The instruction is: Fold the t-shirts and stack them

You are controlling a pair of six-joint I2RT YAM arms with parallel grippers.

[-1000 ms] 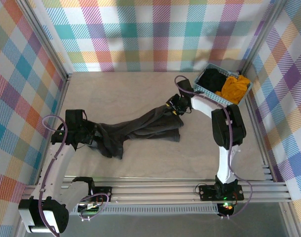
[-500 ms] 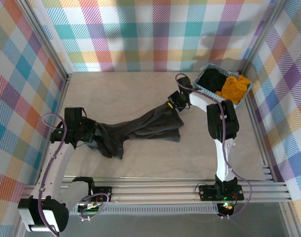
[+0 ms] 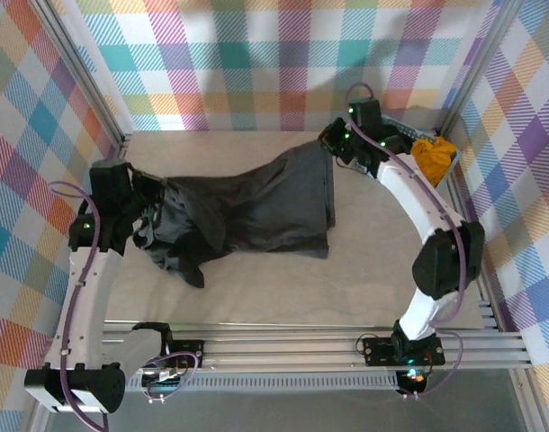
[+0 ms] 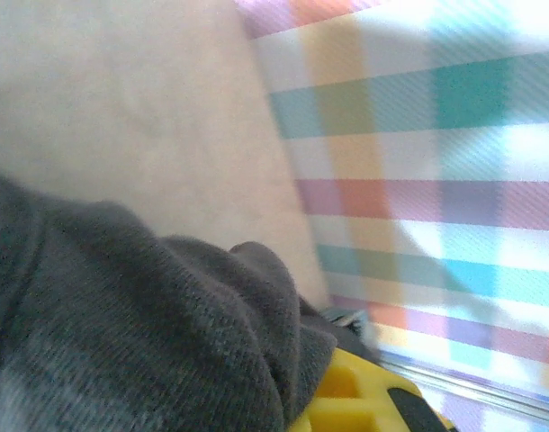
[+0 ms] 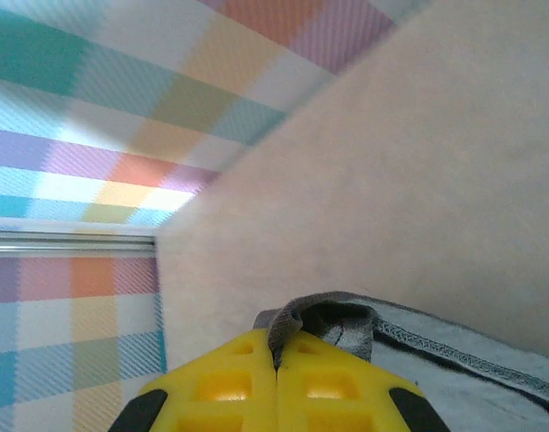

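This is looking like a robot lab cell: checked walls [image 3: 283, 63] are enclosing the worktop [image 3: 256, 288], metal rails [image 3: 283, 346] running along its near edge.

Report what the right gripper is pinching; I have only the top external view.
Observer: The right gripper is shut on a small fold of the charcoal t-shirt, right beside its stitched hem.
Operator: Now check the left side.
Observer: In the left wrist view the shirt is bunched thickly over the left gripper, hiding how its jaws meet.
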